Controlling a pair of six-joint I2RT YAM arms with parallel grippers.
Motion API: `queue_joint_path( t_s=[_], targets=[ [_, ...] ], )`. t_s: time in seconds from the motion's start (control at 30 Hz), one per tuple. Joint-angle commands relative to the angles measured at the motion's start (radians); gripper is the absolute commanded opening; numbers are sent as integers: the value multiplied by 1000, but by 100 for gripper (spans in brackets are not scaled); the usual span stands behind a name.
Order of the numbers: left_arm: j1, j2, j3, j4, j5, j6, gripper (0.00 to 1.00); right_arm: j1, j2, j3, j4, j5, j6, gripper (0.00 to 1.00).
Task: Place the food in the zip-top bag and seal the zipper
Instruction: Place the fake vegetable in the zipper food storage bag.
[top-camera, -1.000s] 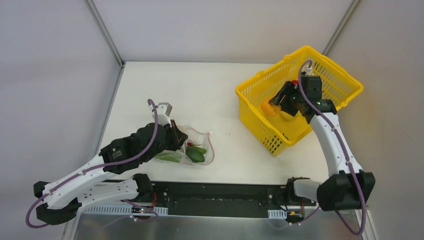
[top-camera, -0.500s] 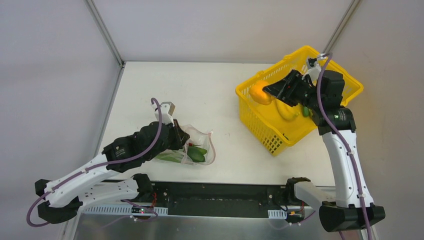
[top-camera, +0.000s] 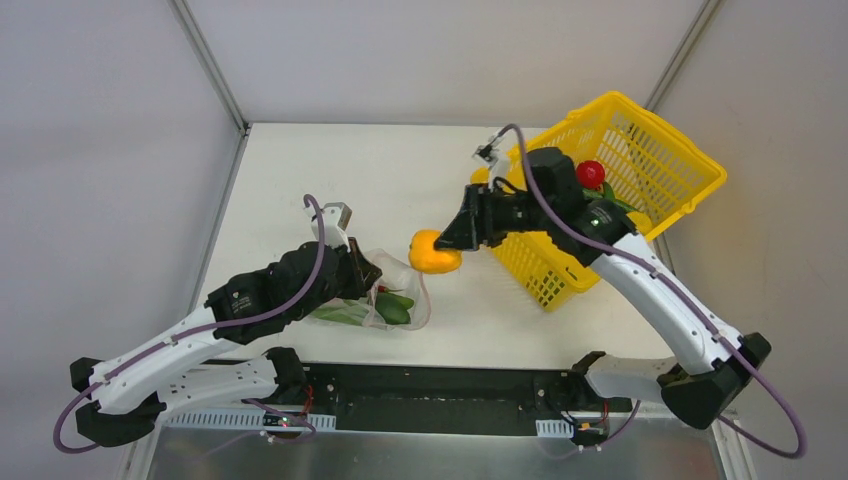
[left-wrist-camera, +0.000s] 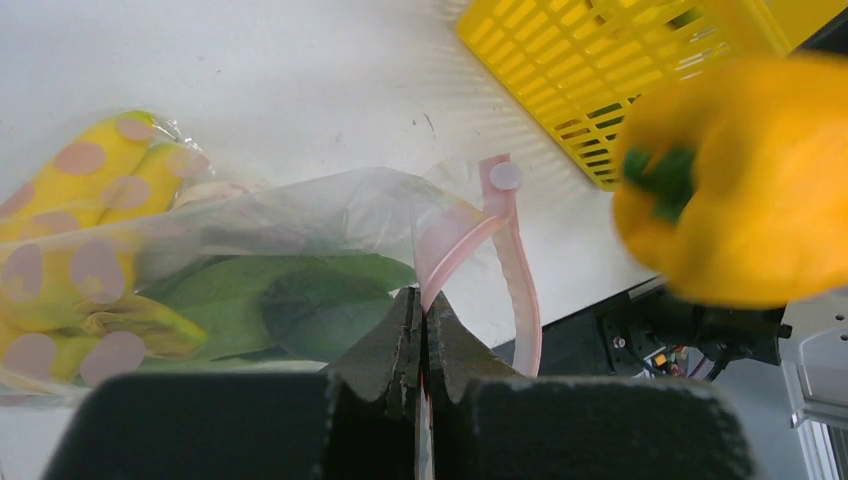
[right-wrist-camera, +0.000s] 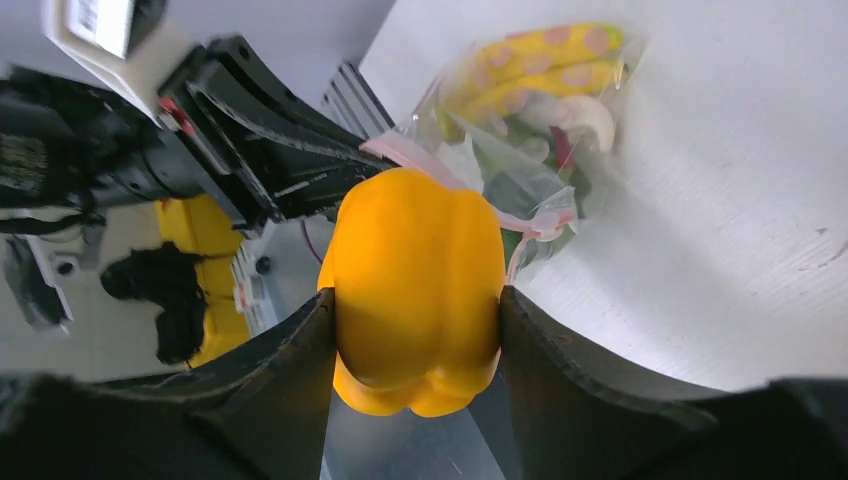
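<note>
Right gripper (top-camera: 452, 240) stood partly open around the orange pepper (top-camera: 435, 252), one finger pressed to each side of it. It hung over the table (top-camera: 400, 170), between the yellow basket (top-camera: 660, 165) and the bag (top-camera: 400, 300). In the right wrist view the pepper (right-wrist-camera: 418, 270) sat squarely between the fingers, with the bag's mouth just beyond it.

Left gripper (left-wrist-camera: 422, 320) was pinched fully closed on the lip of the bag (left-wrist-camera: 300, 220), at the pink zipper strip (left-wrist-camera: 522, 300). It held that edge up off the table so the mouth gaped toward the pepper. The bag lay in front of the left arm with the spotted banana bunch (left-wrist-camera: 70, 230), some green pieces and the white garlic (right-wrist-camera: 590, 115) inside. A red tomato (top-camera: 590, 173) sat in the basket.

The step in hand looked like loading, with the pepper on its way to the bag and the zipper not yet sealed. The next move would call for easing the pepper down through the mouth. The opening looked tight for so bulky a piece, so the pepper should go between the raised lip and the lower one. It should be let go only once it was well inside.
</note>
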Motion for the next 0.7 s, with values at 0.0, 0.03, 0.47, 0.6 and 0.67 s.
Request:
queue_joint_path(
  t_s=[0.0, 0.03, 0.47, 0.6, 0.67],
  targets=[
    [12, -7, 41, 23, -7, -3, 2, 156, 55, 57, -45, 97, -115, 52],
    [12, -6, 41, 24, -6, -4, 2, 185, 70, 56, -46, 126, -123, 52],
    [12, -45, 31, 37, 0, -21, 2, 389, 202, 45, 50, 441, -140, 54],
    [12, -67, 41, 58, 3, -25, 2, 456, 167, -32, 235, 532, -164, 57],
    [12, -84, 45, 62, -3, -25, 2, 473, 134, -92, 359, 527, -164, 59]
  ],
)
